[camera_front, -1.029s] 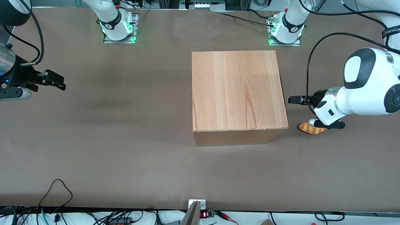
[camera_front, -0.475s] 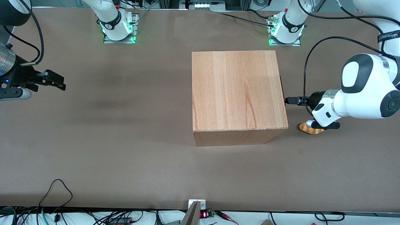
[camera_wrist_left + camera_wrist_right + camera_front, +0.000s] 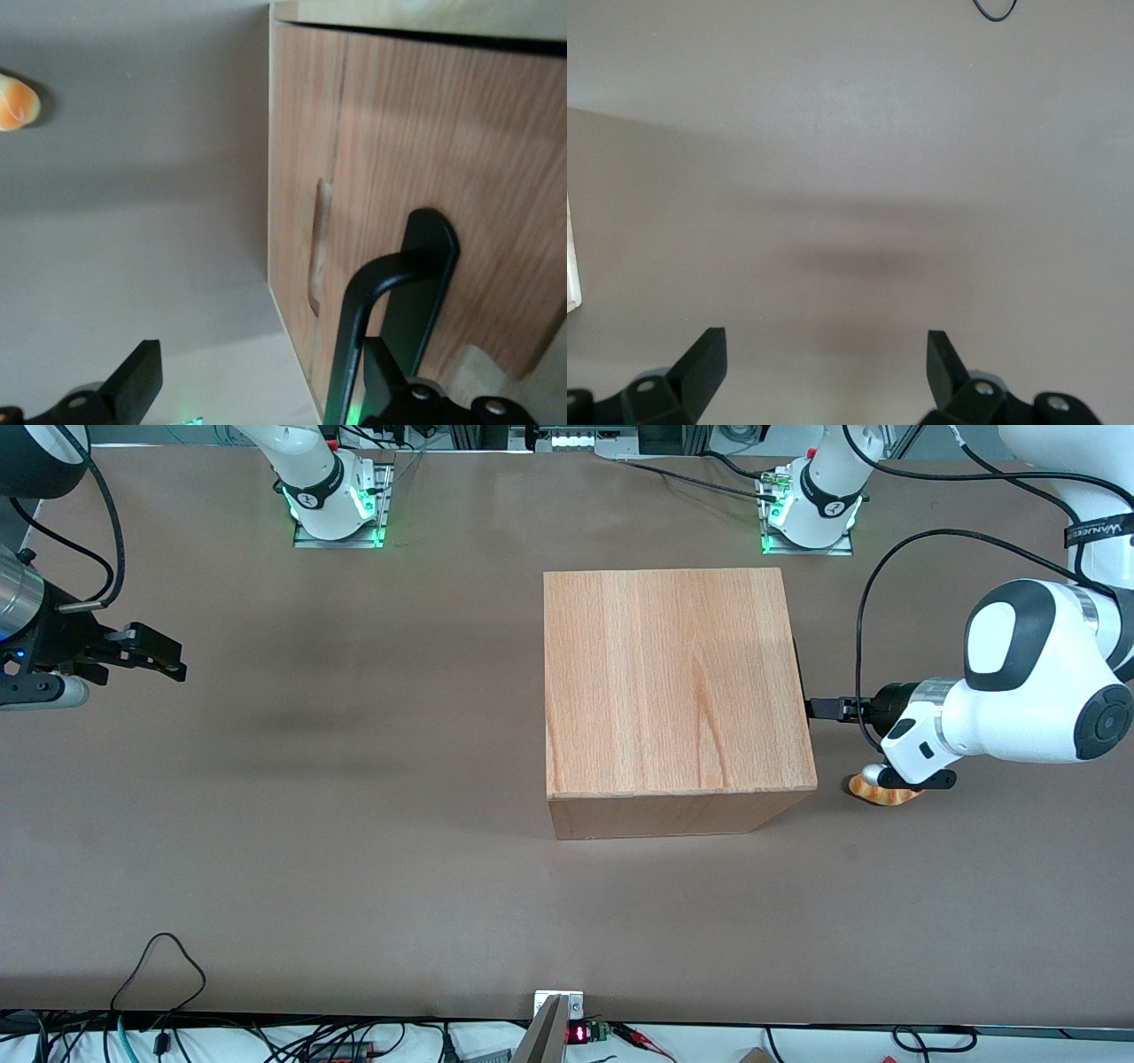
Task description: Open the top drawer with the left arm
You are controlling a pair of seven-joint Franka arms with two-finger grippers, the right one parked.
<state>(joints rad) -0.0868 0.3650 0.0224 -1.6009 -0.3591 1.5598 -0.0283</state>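
Right now my gripper (image 3: 826, 708) sits level with the side face of the oak-coloured box casing (image 3: 673, 682), which fills the centre of the front frame on the brown table (image 3: 354, 824). That face looks toward the working arm's end, and the top drawer (image 3: 425, 133) is set into it, seemingly shut, with its front panel flush with the casing. In the wrist view my fingers (image 3: 142, 376) stand wide apart, clamped on nothing. The black bar handle (image 3: 390, 266) lies between them, just beside one finger and well apart from the other. I judge the handle rigid and smooth, likely metal, so a firm pinch across the middle of the bar is the sensible hold. Taking it near a mounting foot might skew the pull. The drawer looks like a light wooden tray, so it should slide easily, though the casing itself could shift if I tug hard. A small orange-and-white object (image 3: 877, 790) lies on the table near my wrist, nearer the camera.
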